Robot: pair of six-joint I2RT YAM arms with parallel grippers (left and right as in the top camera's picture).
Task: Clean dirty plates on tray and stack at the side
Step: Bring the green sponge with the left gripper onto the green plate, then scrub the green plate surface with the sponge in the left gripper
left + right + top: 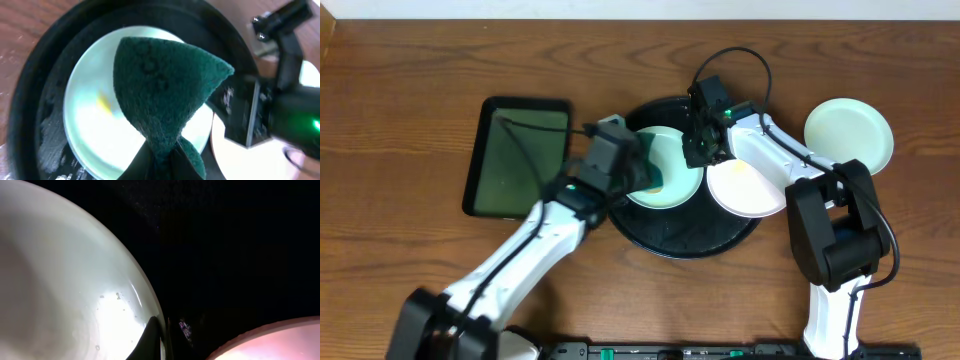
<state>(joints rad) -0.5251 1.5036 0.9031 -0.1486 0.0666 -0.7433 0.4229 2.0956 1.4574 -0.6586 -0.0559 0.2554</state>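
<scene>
Centre frame, the left fingers (142,167) pinch a green scouring pad (160,85) over the mint plate (672,185) on the round black tray (670,240). The right fingers (150,337) are clamped on that plate's rim. Hard scrubbing could wrench the glossy plate free and knock the neighbouring white plate (750,185).

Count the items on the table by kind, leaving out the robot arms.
Small round glossy plates, two pale mint and one white: 3
Black trays, one large round, one rectangular with green inside: 2
Dark green scouring pad: 1
Total: 6
</scene>
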